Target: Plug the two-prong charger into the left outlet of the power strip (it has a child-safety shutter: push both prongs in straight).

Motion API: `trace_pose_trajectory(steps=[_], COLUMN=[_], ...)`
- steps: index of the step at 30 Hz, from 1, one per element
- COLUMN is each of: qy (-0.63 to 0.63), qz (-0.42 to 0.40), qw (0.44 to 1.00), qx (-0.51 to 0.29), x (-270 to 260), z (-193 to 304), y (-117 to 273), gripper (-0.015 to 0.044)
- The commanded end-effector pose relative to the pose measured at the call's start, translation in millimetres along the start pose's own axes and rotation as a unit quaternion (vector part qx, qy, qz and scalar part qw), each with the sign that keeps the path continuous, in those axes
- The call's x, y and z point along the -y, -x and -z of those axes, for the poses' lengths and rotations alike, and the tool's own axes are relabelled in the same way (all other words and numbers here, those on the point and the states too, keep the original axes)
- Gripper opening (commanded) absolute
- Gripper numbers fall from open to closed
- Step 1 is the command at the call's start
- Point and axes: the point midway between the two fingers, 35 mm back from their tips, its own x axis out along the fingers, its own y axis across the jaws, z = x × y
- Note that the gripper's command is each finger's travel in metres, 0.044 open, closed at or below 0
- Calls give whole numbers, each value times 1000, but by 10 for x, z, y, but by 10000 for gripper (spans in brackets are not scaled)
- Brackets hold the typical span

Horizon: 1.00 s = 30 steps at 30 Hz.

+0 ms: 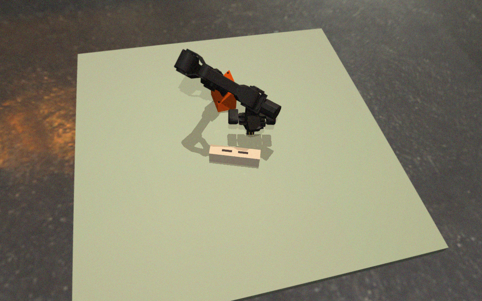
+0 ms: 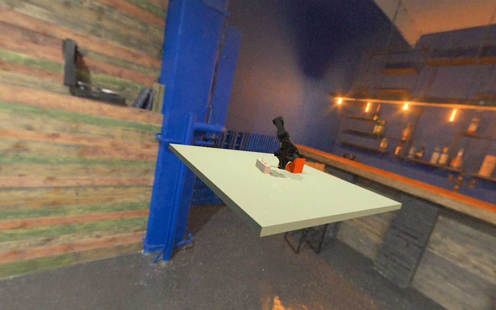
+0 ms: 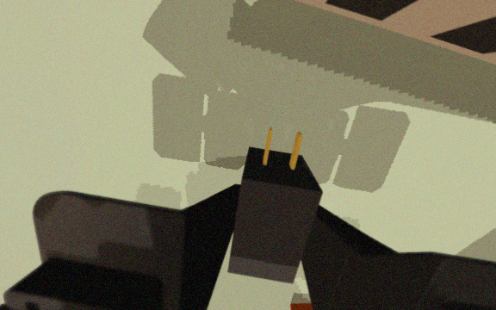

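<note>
- Black jointed arm (image 1: 220, 80) (image 2: 283, 138) reaching out over its orange base (image 1: 228, 103) (image 2: 299, 165), elbow raised.
- Black parallel-jaw gripper (image 1: 250, 131) (image 2: 281, 166) (image 3: 267, 196) pointing down, hovering above the tabletop, both fingers clamping the charger's sides.

From my remote post I count one arm (image 1: 216, 79) (image 2: 283, 136), on one orange base (image 1: 229, 103) (image 2: 299, 165) (image 3: 301, 306). I make it one claw (image 1: 250, 131) (image 2: 281, 166) (image 3: 267, 196), with two fingers. I see one charger (image 3: 275, 224) and, on it, two prongs (image 3: 296, 151). I find one power strip (image 1: 234, 160) (image 2: 262, 165) (image 3: 450, 53), and I count two outlets (image 1: 226, 150) (image 3: 485, 32) in it. There is one worktop (image 1: 198, 224) (image 2: 319, 196) (image 3: 37, 86). Beyond it, I tally one broad blue column (image 2: 188, 69) and five glowing lamps (image 2: 452, 114) along the bar wall. I also see several bottles (image 2: 443, 155) on the shelves, too blurred for me to number.
</note>
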Motion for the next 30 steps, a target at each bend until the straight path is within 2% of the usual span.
trace_pose_trajectory(steps=[1,9,30], qy=[-12,-42,-54], qz=[0,-1,-2], qw=[1000,999,999], qx=[0,1,3], x=[50,134,202], z=[-14,-49,-358], y=[-69,-218,-244], gripper=[0,0,0])
